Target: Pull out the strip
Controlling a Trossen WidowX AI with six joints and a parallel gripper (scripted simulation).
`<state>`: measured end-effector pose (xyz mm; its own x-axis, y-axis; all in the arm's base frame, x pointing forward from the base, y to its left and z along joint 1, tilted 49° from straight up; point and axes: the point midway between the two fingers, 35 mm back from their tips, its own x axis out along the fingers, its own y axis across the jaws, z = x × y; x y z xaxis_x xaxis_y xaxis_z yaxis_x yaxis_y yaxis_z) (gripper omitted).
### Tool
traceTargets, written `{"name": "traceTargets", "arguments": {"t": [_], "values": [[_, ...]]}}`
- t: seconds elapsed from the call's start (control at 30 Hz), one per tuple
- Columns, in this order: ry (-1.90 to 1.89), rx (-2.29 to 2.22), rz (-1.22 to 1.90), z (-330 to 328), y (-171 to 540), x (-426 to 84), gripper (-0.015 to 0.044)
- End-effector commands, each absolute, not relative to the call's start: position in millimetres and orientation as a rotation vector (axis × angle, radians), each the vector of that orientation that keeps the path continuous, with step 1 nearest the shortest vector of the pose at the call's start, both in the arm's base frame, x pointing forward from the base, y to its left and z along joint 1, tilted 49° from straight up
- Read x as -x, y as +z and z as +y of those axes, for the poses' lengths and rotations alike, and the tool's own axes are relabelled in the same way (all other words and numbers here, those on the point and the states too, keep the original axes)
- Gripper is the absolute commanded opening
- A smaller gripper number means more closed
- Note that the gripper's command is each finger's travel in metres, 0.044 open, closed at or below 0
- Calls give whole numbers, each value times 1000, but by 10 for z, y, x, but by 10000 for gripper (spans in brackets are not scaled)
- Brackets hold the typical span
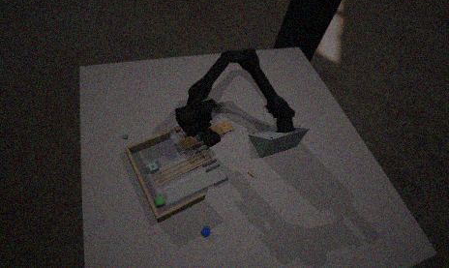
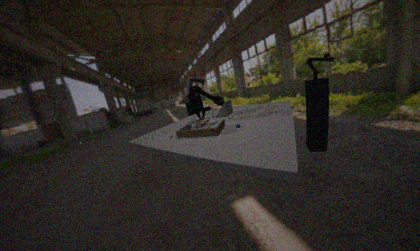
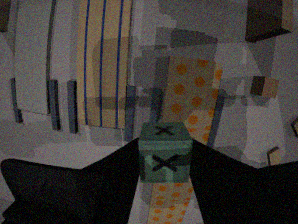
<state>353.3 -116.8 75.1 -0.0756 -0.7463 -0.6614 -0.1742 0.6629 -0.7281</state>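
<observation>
A green cube with black X marks (image 3: 165, 159) is between my fingertips in the wrist view. My gripper (image 1: 211, 138) (image 2: 203, 117) (image 3: 163, 143) is shut on it, over the tray's edge. The cube is hidden in the top view. A strip with orange dots (image 3: 186, 87) (image 1: 224, 128) runs beneath the cube, showing beyond and below it, and sticks out of the tray. The cube looks lifted over the strip, but the size of the gap is unclear. A tan strip with blue lines (image 3: 111, 65) (image 1: 183, 168) and a pale strip (image 3: 32, 65) lie beside it.
The wood-rimmed tray (image 1: 182, 207) (image 2: 199, 132) also holds a teal cube (image 1: 153, 166) and a bright green cube (image 1: 160, 200). Low dark guides (image 3: 72, 107) stand between the strips. A blue ball (image 1: 205, 231) lies outside. Small wooden blocks (image 3: 269, 86) are near the dotted strip.
</observation>
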Motion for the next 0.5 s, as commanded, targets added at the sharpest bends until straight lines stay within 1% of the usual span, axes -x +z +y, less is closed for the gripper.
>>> {"name": "traceTargets", "arguments": {"t": [0.0,0.47], "values": [[-559,769,1615,-1116,717,-3415,0],[-557,769,1618,-961,596,-2915,0]]}}
